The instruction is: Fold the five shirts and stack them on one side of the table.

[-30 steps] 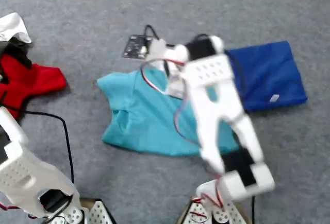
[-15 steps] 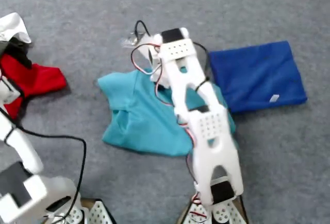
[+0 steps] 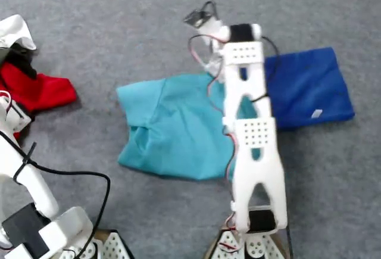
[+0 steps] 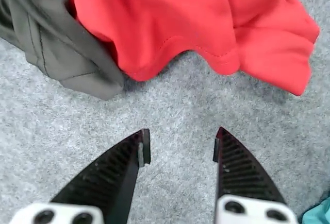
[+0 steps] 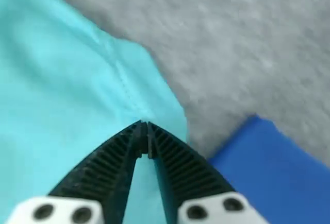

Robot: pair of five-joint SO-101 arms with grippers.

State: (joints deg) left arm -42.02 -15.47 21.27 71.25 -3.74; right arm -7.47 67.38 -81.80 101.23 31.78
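- Shirts lay spread over the grey table point(image 3: 89, 27), with one folded so far.
- Teal shirt point(image 3: 172, 128), the largest and unfolded, sprawled mid-table, its long axis running across between the red and the blue.
- Blue shirt point(image 3: 309, 86), already folded, sat just beside the teal one's far right corner.
- Red shirt point(image 3: 36, 92) lay crumpled at the left edge, touching a dark garment point(image 4: 46, 33).
- Right gripper point(image 5: 144, 131), the farther one, was clamped on the teal shirt's far hem, with the fabric trailing back toward its base.
- Left gripper point(image 4: 180, 144) hovered with jaws apart above bare table, just short of the red shirt.
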